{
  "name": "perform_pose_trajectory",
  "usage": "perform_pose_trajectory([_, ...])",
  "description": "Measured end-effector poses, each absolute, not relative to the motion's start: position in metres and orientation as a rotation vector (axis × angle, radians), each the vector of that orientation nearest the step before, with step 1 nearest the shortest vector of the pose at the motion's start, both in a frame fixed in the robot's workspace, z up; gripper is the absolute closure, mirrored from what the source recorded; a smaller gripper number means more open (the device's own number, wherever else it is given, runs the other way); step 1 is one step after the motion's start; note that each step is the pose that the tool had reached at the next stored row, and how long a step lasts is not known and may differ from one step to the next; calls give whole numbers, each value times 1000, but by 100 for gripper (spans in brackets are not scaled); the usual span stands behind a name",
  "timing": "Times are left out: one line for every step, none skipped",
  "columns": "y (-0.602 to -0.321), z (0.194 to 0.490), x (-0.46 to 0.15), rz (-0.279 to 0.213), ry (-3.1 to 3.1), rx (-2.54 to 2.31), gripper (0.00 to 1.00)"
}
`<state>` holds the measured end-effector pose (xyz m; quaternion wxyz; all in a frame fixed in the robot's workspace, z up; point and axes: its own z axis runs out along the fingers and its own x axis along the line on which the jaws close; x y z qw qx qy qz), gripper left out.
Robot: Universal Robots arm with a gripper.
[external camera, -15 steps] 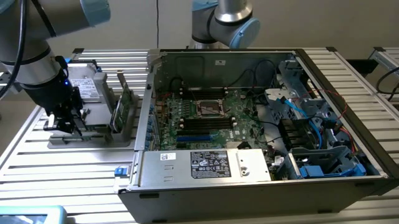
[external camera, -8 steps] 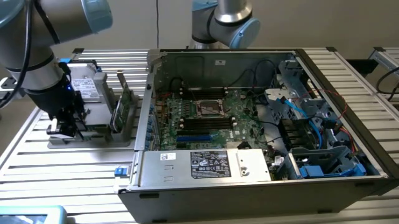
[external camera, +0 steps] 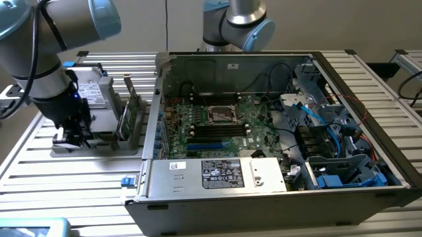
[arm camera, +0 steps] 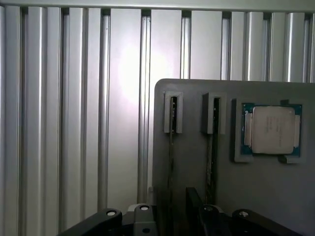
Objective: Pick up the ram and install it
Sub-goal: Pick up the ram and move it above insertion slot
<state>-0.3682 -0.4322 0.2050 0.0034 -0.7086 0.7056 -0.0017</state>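
Gripper part open, holding nothing, poised over grey holder on slatted worktop, toward the exterior view's left of open computer case. Ram edge-up in holder slot, seemingly within its span. Best lowered straight, centred, clamped without tilting.

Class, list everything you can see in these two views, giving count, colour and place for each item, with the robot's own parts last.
table: one, silver slats, under everything
computer case: one, grey, open, mid-table
motherboard: one, green, inside the case
holder: one, grey, at the exterior view's left
boards on edge: two, green, in the holder's slots
processor chip: one, silver on green, in the holder's recess
second arm: one, grey-blue, behind the case
working arm: one, grey-blue, over the holder
gripper: one, black, open, above the holder
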Motion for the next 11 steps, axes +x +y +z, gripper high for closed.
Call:
perform_pose_trajectory([-432, 204, -368, -5, 2212, -2222, 64])
perform_pose_trajectory([-432, 204, -368, -5, 2212, -2221, 64])
perform_pose_trajectory([-432, 203, -368, -5, 2212, -2222, 64])
perform_pose_trajectory([-432, 202, -368, -5, 2212, -2222, 64])
perform_pose_trajectory([-431, 201, -368, -5, 2212, -2222, 64])
perform_pose_trajectory([-431, 200, -368, -5, 2212, -2222, 64])
perform_pose_trajectory([-431, 199, -368, -5, 2212, -2222, 64])
perform_pose_trajectory([-431, 198, -368, -4, 2212, -2222, 64])
perform_pose_trajectory([-431, 197, -368, -4, 2212, -2222, 64])
perform_pose_trajectory([-431, 196, -368, -4, 2212, -2222, 66])
perform_pose_trajectory([-431, 196, -368, -4, 2212, -2222, 66])
